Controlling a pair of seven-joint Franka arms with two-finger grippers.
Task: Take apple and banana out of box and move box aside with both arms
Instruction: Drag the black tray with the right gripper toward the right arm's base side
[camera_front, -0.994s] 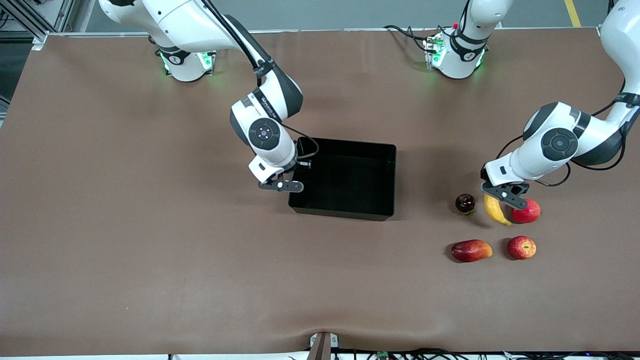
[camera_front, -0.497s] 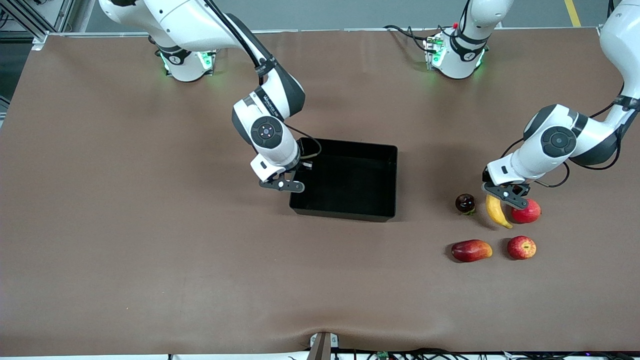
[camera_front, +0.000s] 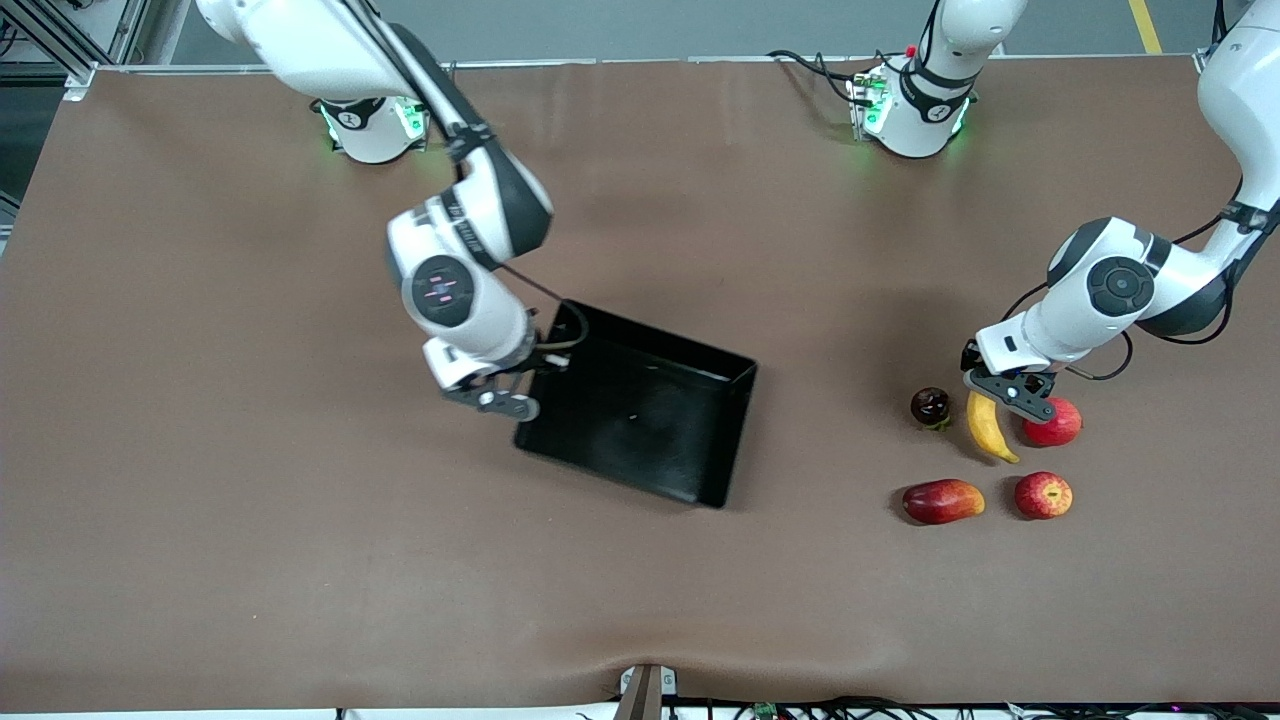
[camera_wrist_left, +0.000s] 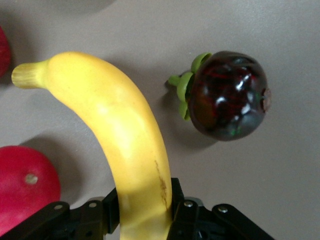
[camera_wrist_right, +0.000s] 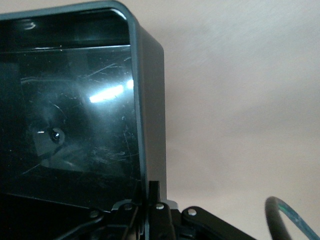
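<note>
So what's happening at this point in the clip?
The right hand is shut on the wall of the black box, which hangs skewed and empty over mid-table. The left hand is shut on the banana, low among the fruit at the left arm's end of the table. The apple already lies there too, nearer the front camera.

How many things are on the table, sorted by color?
Red: 3 (apple, round red fruit, mango-like fruit)
Yellow: 1 (banana)
Dark purple: 1 (mangosteen-like fruit)
Total: 5
</note>
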